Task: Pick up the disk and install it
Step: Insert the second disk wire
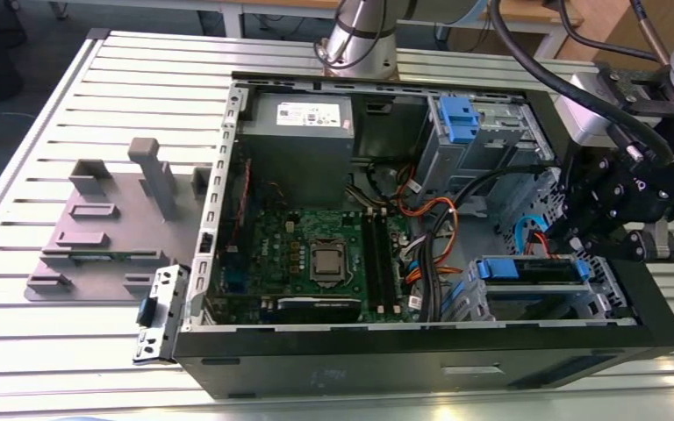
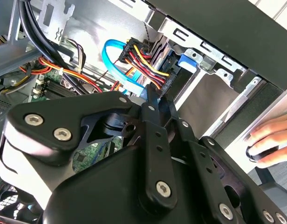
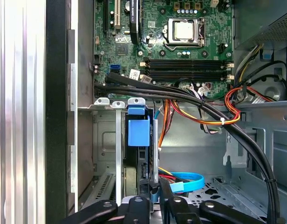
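The gripper (image 3: 158, 187) hung over the drive bay (image 3: 104, 140), its jaws set narrow. They seemed to touch the disk (image 3: 138, 133) seated there.

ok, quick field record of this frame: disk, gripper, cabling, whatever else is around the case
disk: in a drive bay of the open PC case, blue rails on it
gripper: at that bay, right beside the disk
cabling: blue flat cable and red-yellow-orange wires beside the bay
other bay: blue clip
outside case: grey fixture on the table, the exterior view's left
person: hand beside the case
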You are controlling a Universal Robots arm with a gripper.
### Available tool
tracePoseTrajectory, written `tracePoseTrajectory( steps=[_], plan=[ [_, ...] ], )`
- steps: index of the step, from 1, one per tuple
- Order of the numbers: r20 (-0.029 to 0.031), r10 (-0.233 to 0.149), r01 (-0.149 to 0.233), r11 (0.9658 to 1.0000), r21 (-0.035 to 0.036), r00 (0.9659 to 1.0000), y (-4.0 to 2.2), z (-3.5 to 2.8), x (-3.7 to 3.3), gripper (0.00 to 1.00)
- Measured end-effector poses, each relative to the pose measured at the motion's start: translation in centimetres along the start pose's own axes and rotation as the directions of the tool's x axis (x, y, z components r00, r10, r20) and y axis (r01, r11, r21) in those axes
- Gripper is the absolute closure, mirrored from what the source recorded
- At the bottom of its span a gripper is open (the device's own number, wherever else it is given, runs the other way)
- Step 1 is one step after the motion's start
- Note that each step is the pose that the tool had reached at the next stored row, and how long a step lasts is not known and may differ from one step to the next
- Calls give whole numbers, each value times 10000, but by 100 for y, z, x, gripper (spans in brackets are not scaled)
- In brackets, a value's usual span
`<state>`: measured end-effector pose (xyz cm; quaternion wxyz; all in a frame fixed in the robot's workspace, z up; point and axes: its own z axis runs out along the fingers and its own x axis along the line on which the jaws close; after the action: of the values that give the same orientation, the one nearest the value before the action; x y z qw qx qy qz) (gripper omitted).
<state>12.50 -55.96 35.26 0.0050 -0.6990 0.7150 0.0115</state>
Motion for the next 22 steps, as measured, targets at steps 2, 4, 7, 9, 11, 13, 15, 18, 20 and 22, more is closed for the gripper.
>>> tracePoseTrajectory(
  steps=[2, 4, 7, 9, 11, 13, 15, 18, 20, 22],
  plan=[
    [1, -1, 1, 10000, 0, 10000, 0, 0, 0, 76],
    [1, -1, 1, 10000, 0, 10000, 0, 0, 0, 76],
    [0, 0, 0, 10000, 0, 10000, 1, 0, 0, 76],
    [0, 0, 0, 10000, 1, 10000, 1, 0, 0, 75],
    [1, 0, 0, 10000, 0, 10000, 1, 0, 0, 69],
    [0, 0, 0, 10000, 0, 10000, 1, 0, 0, 69],
    [1, 0, 0, 10000, 0, 10000, 2, 0, -2, 69],
    [-1, 0, 0, 10000, 4, 10000, 1, 25, -3, 69],
    [-1, 0, 0, 10000, 15, 10000, 1, 61, -2, 69],
    [-1, 0, 0, 10000, 19, 10000, 1, 78, -2, 69]
  ],
)
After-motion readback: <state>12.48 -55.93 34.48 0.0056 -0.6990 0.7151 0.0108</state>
